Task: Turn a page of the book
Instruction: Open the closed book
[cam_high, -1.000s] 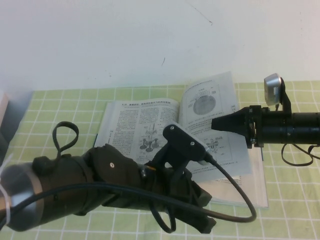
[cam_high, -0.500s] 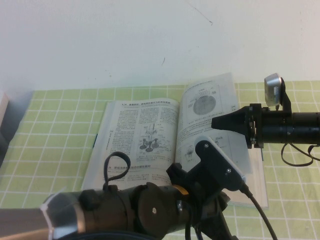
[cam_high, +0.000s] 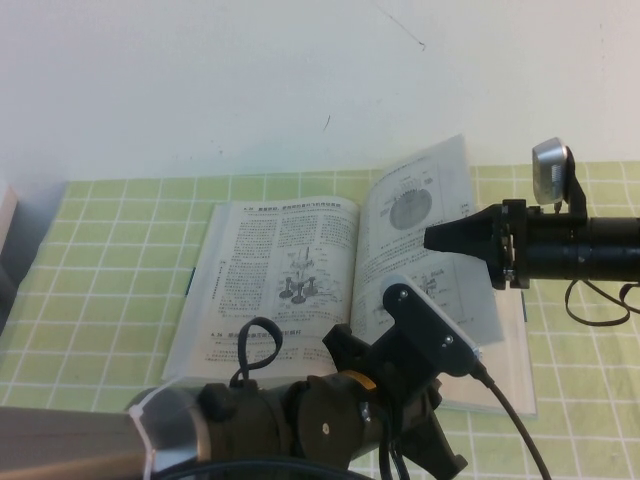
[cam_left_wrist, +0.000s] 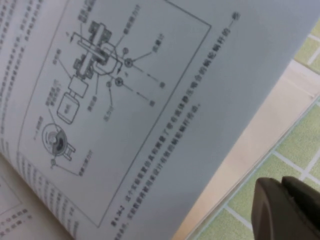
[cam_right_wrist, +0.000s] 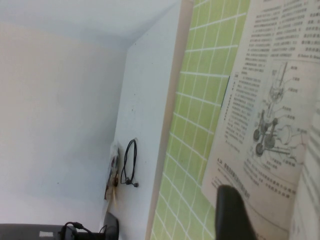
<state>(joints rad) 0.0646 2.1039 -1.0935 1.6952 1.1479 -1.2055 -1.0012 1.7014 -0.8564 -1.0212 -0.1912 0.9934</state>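
Green checked cloth covers the table where the book lies open. From the right, the right gripper reaches in level, pinched shut on the lifted page. Low in front hangs the left gripper; its grip I cannot tell.

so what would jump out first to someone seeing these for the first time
The book lies open on the green checked cloth, and the page with the round grey diagram stands lifted at its right half. The right gripper reaches in from the right against that page, while the left gripper fills the near foreground.
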